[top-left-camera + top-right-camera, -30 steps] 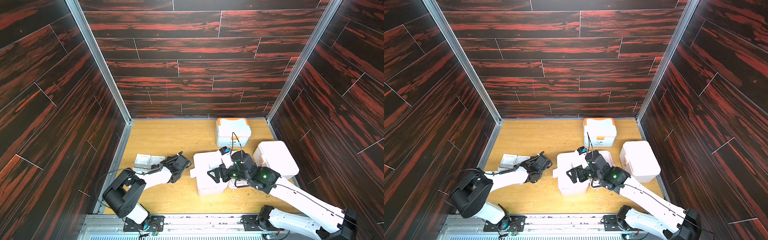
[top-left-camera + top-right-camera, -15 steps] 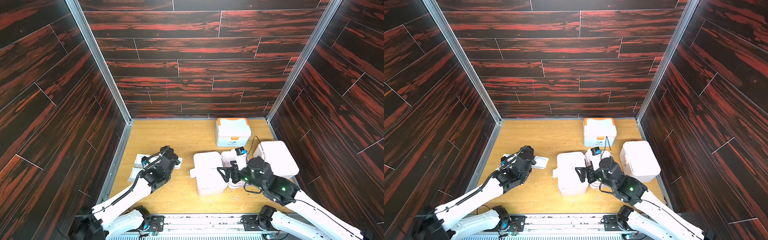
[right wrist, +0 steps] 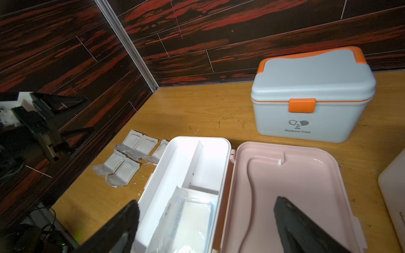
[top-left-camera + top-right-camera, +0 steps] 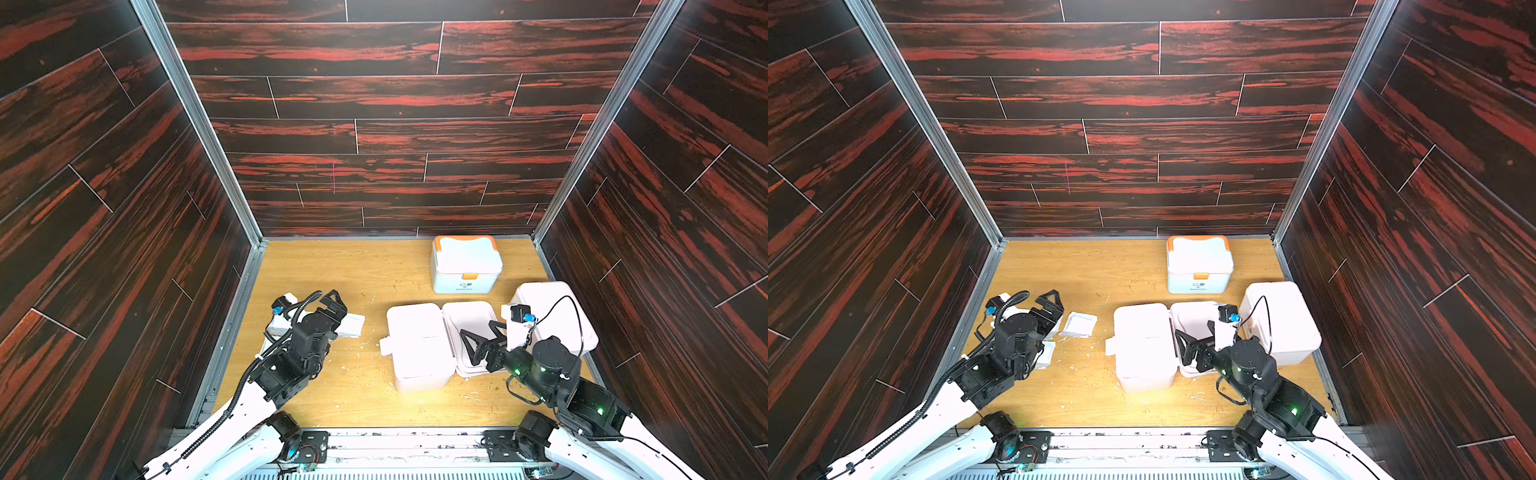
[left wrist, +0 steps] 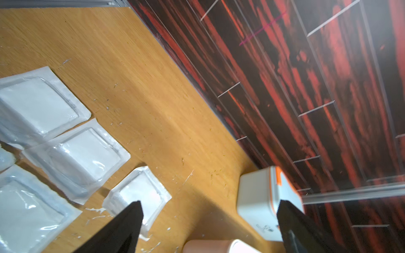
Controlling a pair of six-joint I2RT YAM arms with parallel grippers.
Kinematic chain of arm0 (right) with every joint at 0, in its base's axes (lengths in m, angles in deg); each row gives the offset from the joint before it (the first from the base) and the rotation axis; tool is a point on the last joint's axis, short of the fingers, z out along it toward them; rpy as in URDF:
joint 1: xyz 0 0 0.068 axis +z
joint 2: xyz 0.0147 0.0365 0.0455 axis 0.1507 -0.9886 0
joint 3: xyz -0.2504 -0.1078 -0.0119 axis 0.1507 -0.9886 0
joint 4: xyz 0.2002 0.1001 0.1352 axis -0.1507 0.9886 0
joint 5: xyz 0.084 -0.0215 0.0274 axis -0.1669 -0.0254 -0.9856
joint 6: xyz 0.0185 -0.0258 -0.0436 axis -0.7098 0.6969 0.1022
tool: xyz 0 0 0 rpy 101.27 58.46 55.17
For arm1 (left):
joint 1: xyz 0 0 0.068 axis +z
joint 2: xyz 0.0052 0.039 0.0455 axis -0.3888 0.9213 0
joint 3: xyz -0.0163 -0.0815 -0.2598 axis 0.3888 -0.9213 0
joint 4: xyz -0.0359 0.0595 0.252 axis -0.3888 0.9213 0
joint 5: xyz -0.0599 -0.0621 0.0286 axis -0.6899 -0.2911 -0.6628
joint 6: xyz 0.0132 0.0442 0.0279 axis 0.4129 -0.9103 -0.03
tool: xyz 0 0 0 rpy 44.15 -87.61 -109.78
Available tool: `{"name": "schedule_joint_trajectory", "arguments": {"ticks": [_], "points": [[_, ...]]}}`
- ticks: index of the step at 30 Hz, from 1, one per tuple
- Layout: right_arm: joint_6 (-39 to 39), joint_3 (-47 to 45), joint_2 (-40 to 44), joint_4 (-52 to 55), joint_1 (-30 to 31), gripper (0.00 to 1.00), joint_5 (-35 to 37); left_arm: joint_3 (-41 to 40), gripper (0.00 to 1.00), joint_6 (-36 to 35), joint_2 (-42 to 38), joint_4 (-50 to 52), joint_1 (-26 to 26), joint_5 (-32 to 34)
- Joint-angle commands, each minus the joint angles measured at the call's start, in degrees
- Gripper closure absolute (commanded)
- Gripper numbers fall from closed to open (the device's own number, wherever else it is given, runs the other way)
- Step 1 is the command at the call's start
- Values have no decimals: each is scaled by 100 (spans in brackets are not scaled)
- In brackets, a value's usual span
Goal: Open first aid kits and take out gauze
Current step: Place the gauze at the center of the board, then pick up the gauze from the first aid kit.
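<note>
Three first aid kits stand on the wooden table. The blue-white one with orange trim (image 4: pixel 465 266) (image 3: pixel 311 98) is closed at the back. A pinkish one (image 4: pixel 552 307) is closed at the right. The middle kit lies open, with its white base (image 4: pixel 415 345) (image 3: pixel 190 157) beside its pink lid (image 3: pixel 285 175). A clear packet (image 3: pixel 188 219) lies in the base. Several gauze packets (image 4: pixel 1079 324) (image 5: pixel 87 153) (image 3: pixel 131 157) lie on the table at the left. My left gripper (image 4: pixel 332 301) (image 5: pixel 209 204) hangs open above them, empty. My right gripper (image 4: pixel 482 332) (image 3: pixel 206 202) is open over the open kit, empty.
Dark wood-patterned walls (image 4: pixel 374 124) close in the table on three sides, with metal corner posts (image 4: pixel 199 124). Small crumbs and scraps dot the table (image 4: pixel 353 374). Bare wood lies between the gauze and the blue-white kit.
My left gripper has lifted over the gauze packets. My right gripper has pulled back to the right, from the base toward the lid.
</note>
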Motion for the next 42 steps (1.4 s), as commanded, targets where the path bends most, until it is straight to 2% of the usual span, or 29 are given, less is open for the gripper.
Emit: {"name": "schedule_joint_trajectory", "arguments": {"ticks": [1,6,10,16,23,27,34,42], "points": [[-97,-14,-44,-61,21,1,172,-14,0,-659,104,-266,22,-306],[-300,138,-504,22,23,1,175,179,0,-1303,364,-513,22,-869],[-824,312,-979,189,21,1,538,261,0,-1783,518,-908,22,-1643],[-1207,824,-1807,604,21,1,121,232,0,-2327,508,-1067,25,-2187],[-846,1049,-2397,534,23,1,-703,-197,0,-2865,287,-1464,27,-2686],[-1041,1349,-2768,853,22,2,-987,-422,0,-2895,202,-1627,21,-2852],[-1326,1527,-3298,1096,80,15,-1500,-599,0,-2811,-93,-1595,25,-3190],[-1567,1839,-3945,1445,306,35,-1498,-1105,0,-2530,-799,-1576,22,-2754]]}}
